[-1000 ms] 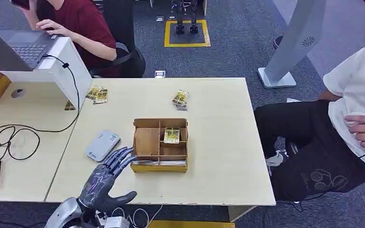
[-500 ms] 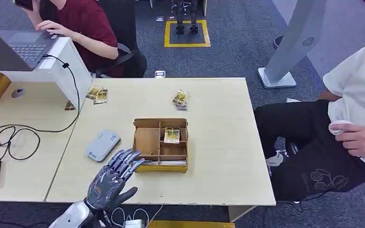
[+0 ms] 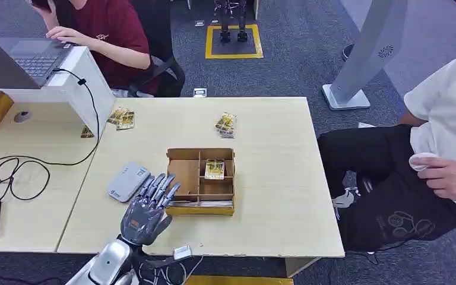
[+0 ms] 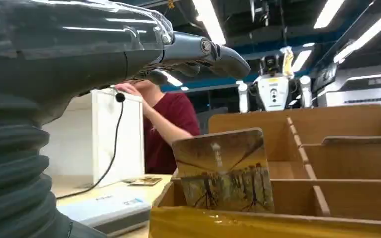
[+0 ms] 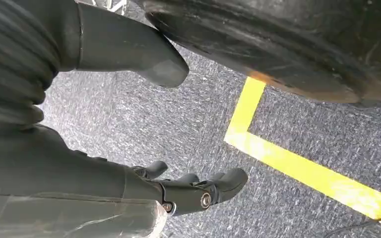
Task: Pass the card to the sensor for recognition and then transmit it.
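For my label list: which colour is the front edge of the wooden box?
Yellow. The wooden box has a yellow front edge, which shows best in the left wrist view.

Left hand (image 3: 146, 209) raised over table edge, fingers (image 3: 161, 185) spread and extended, holding nothing; right hand (image 5: 188, 191) hangs low, fingers open and extended, empty.

Office: desks (image 3: 261, 124), laptop (image 3: 27, 56), carpet (image 3: 291, 35)
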`<state>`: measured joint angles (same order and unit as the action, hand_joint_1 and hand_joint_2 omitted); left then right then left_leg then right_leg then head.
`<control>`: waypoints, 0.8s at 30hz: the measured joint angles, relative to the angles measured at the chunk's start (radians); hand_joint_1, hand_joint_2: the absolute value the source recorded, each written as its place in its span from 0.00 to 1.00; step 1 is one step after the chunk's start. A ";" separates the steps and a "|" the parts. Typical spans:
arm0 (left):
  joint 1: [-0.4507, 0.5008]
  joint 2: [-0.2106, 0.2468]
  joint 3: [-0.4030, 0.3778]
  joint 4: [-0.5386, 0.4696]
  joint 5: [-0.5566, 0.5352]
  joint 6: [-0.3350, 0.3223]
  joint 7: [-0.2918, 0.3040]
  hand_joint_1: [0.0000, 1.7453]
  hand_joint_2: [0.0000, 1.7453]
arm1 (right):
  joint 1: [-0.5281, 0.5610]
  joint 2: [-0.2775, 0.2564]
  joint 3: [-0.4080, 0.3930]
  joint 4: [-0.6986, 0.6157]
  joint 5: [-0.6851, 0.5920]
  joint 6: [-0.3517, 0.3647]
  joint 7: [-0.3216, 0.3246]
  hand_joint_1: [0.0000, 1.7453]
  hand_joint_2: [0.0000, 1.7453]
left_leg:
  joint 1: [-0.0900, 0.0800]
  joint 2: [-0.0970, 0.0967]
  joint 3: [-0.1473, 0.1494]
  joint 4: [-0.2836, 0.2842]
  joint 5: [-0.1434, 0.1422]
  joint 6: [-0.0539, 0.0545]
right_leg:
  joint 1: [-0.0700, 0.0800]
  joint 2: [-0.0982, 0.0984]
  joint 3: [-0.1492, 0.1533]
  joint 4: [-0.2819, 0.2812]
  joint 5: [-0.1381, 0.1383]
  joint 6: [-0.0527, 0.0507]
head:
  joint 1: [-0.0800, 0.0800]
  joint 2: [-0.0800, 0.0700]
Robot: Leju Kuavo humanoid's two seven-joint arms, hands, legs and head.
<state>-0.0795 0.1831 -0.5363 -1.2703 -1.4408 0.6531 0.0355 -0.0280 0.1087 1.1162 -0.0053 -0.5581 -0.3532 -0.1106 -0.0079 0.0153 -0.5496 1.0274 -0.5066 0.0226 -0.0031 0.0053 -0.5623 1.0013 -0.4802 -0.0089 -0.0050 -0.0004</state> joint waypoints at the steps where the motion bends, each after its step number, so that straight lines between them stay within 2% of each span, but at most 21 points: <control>1: -0.003 -0.005 0.002 0.009 -0.001 0.000 0.005 0.00 1.00 | 0.000 0.000 0.000 0.000 -0.001 0.001 0.000 0.00 1.00 | 0.000 0.000 0.000 0.000 0.000 0.000 | 0.000 0.000 0.000 0.000 0.000 0.000 | 0.000 0.000; 6: -0.014 -0.016 0.009 0.040 0.009 -0.001 0.006 0.00 1.00 | 0.000 0.000 0.009 0.002 -0.008 0.005 0.003 0.00 1.00 | 0.000 0.000 0.000 0.000 0.000 0.000 | 0.000 0.000 0.000 0.000 0.000 0.000 | 0.000 0.000; 13: -0.014 -0.024 0.009 0.049 0.097 -0.011 -0.046 0.00 1.00 | 0.000 0.000 0.022 0.002 -0.023 0.007 0.006 0.00 1.00 | 0.000 0.000 0.000 0.000 0.000 0.000 | 0.000 0.000 0.000 0.000 0.000 0.000 | 0.000 0.000; 18: -0.009 -0.024 0.009 0.012 0.200 -0.040 -0.113 0.00 1.00 | 0.000 0.000 0.026 0.003 -0.036 -0.001 0.006 0.00 1.00 | 0.000 0.000 0.000 0.000 0.000 0.000 | 0.000 0.000 0.000 0.000 0.000 0.000 | 0.000 0.000; 24: -0.005 -0.028 0.008 -0.026 0.219 -0.050 -0.131 0.00 1.00 | 0.000 0.000 0.034 0.003 -0.042 -0.002 0.006 0.00 1.00 | 0.000 0.000 0.000 0.000 0.000 0.000 | 0.000 0.000 0.000 0.000 0.000 0.000 | 0.000 0.000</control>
<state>-0.0846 0.1549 -0.5280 -1.2959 -1.2215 0.6035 -0.0954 -0.0280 0.1091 1.1505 -0.0027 -0.6001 -0.3548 -0.1041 -0.0079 0.0152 -0.5496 1.0274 -0.5066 0.0226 -0.0032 0.0052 -0.5622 1.0013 -0.4801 -0.0089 -0.0050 -0.0004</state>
